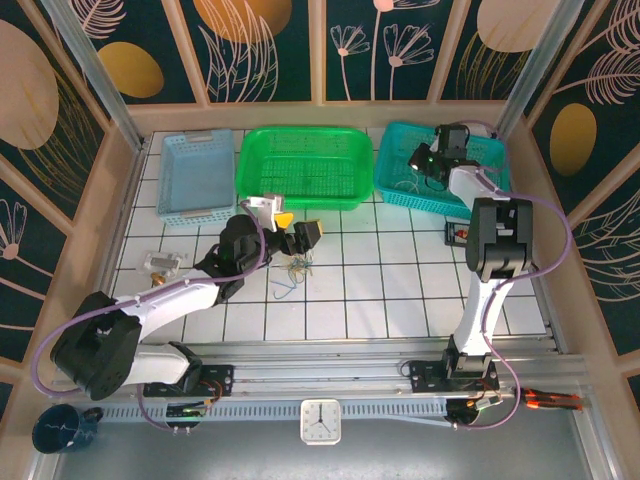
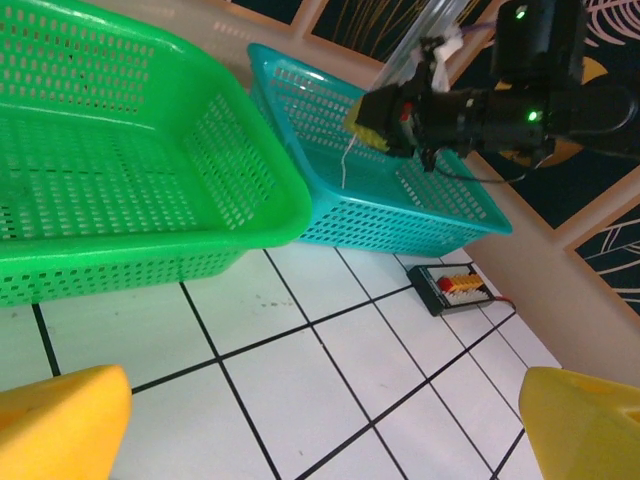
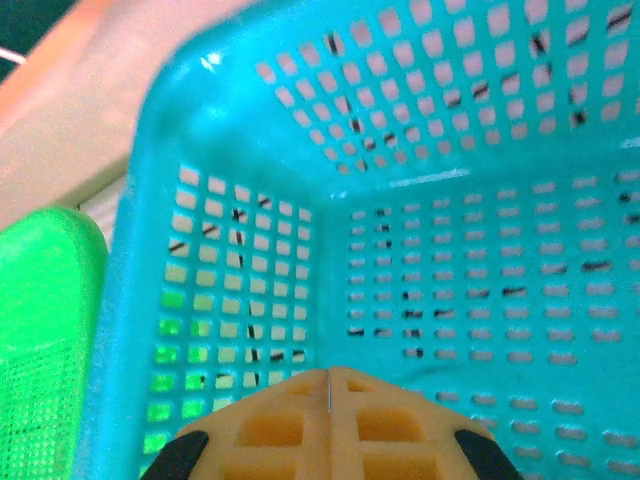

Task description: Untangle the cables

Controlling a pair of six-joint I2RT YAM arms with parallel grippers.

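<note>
Noted left arm stretched high above tabletop (image 1: 400, 290), left hand (image 1: 297, 226) spread wide open, just beyond tangle of cables (image 1: 291, 272) lying on white tile. Noted right arm reaching forward over teal basket (image 1: 385, 170), right hand (image 1: 422, 158) pressed closed on thin whitish cable (image 2: 344, 165) dangling into basket.

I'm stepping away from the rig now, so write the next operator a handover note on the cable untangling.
Left tool: open, empty, over the tiles in front of the green basket.
Right tool: shut over the teal basket, apparently pinching a thin whitish cable that hangs from it.
Table: the other cables lie in a loose tangle on the tiles beside the left tool.
Done: one cable seemingly separated, not yet released.
Left: drop it, then pull the tangle apart.
</note>
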